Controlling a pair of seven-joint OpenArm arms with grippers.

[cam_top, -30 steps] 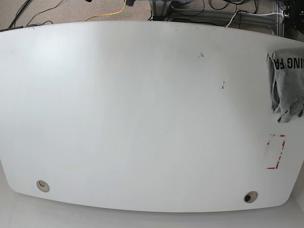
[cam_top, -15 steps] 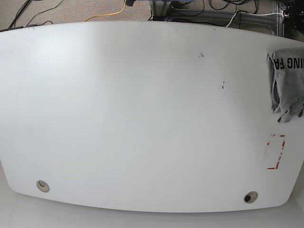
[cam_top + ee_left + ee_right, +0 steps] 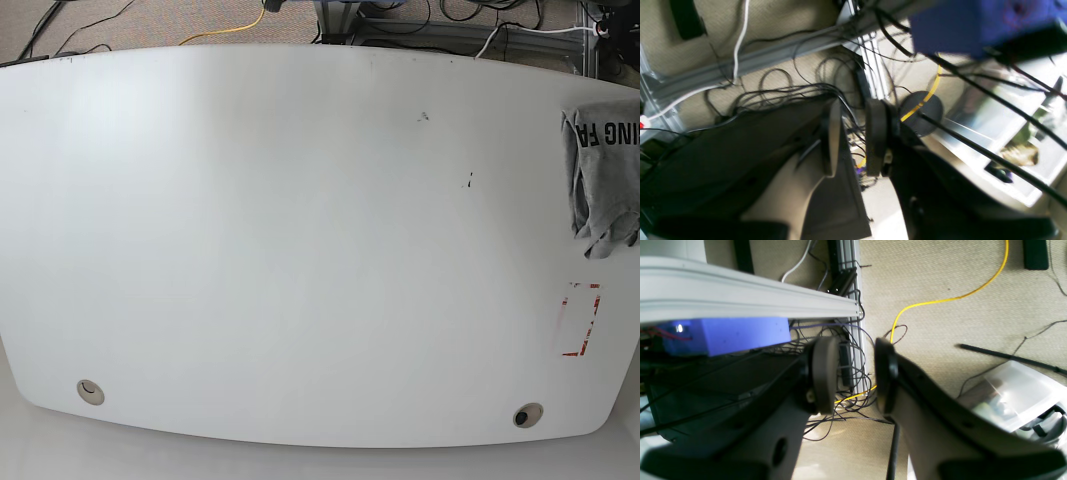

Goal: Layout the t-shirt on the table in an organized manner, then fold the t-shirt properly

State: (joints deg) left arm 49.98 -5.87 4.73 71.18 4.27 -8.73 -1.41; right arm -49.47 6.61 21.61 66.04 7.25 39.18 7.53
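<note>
1. Base view: the table [image 3: 300, 240], a broad white top with curved edges, fills nearly the whole picture. Neither arm appears above it.
2. The t-shirt [image 3: 603, 175] lies bunched at the right edge of the table, partly cut off by the picture border. It is heather grey, and dark block lettering shows along its upper part; the lower folds hang in loose points.
3. Below the t-shirt, and apart from it, a red dashed rectangle [image 3: 580, 320] is marked on the tabletop.
4. Two round grommet holes sit near the front edge: one at lower left [image 3: 90, 391], one at lower right [image 3: 526, 415]. Small dark specks [image 3: 467, 181] lie on the surface between the centre and the t-shirt.
5. Left wrist view: the left gripper [image 3: 853, 136] faces carpet, a tangle of black cables [image 3: 800, 90] and grey metal framing [image 3: 750, 63]. A gap shows between its two dark pads, and nothing lies between them.
6. Right wrist view: the right gripper [image 3: 853, 370] likewise faces the floor, with a yellow cable [image 3: 940, 300] crossing the carpet and a blue box [image 3: 726, 335] under a white rail. Its jaws stand apart, holding nothing.
</note>
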